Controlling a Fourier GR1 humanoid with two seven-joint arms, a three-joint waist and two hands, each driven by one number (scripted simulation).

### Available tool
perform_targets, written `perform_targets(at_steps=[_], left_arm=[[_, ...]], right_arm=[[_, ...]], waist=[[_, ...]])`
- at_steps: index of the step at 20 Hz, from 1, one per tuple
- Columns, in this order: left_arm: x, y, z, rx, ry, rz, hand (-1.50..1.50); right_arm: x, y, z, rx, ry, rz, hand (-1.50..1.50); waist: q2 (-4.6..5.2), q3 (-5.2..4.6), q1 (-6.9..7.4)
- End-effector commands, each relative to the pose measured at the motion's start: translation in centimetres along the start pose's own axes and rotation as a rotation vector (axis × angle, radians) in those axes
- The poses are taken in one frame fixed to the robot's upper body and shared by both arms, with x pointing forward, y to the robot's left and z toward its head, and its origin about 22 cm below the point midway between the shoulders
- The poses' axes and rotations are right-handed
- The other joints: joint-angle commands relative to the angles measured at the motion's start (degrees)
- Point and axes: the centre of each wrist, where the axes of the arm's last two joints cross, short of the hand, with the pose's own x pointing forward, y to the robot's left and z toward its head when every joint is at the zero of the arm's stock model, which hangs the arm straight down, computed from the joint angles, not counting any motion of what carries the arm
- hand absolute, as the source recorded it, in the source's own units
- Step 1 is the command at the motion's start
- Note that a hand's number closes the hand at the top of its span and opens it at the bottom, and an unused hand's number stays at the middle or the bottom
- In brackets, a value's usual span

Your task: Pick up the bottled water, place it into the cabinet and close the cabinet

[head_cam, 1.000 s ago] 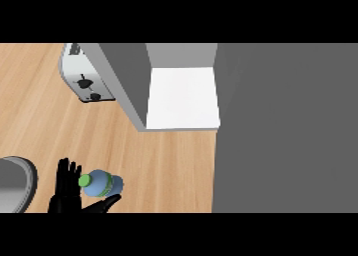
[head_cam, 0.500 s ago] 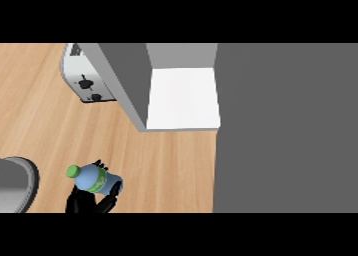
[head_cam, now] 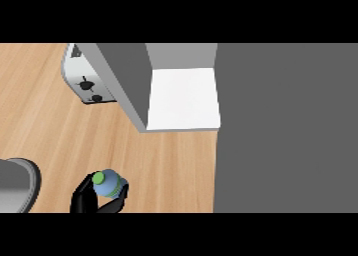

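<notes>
We see the bottled water [head_cam: 108, 184], green cap up, at the near left of the wooden table [head_cam: 49, 130], clamped in our left hand [head_cam: 84, 197], whose black fingers curl round it from below. Farther right stands the open cabinet [head_cam: 183, 97]; a toaster [head_cam: 82, 75] sits far left.

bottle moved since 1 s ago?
Yes. The water bottle, held in the hand, has shifted slightly right, toward the grey cabinet wall and away from the pot.

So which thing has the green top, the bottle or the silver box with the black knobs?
The bottle, the blue one held by the robot hand. The silver box by the cabinet shows no green.
</notes>
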Motion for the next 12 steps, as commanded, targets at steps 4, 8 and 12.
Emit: perform_targets(at_steps=[4,8,12], left_arm=[[-0.4,0.8,-2.0,-0.358,-0.038,-0.104,1.5],[-0.8,-0.6,-2.9,-0.405,-0.08,-0.096,1.5],[0.8,-4.6,-5.7,-0.42,-0.077,-0.035,1.5]], right_arm=[[2.6,0.1,-0.3,0.021,-0.037,0.034,-1.5],[2.8,0.7,-0.7,-0.012,-0.043,0.04,-1.5],[4.5,-0.4,-0.4,0.004,-0.039,0.045,-1.5]], waist=[[0.59,-1.08,-0.52],[0.65,-1.09,0.12],[0.53,-0.97,0.59]])
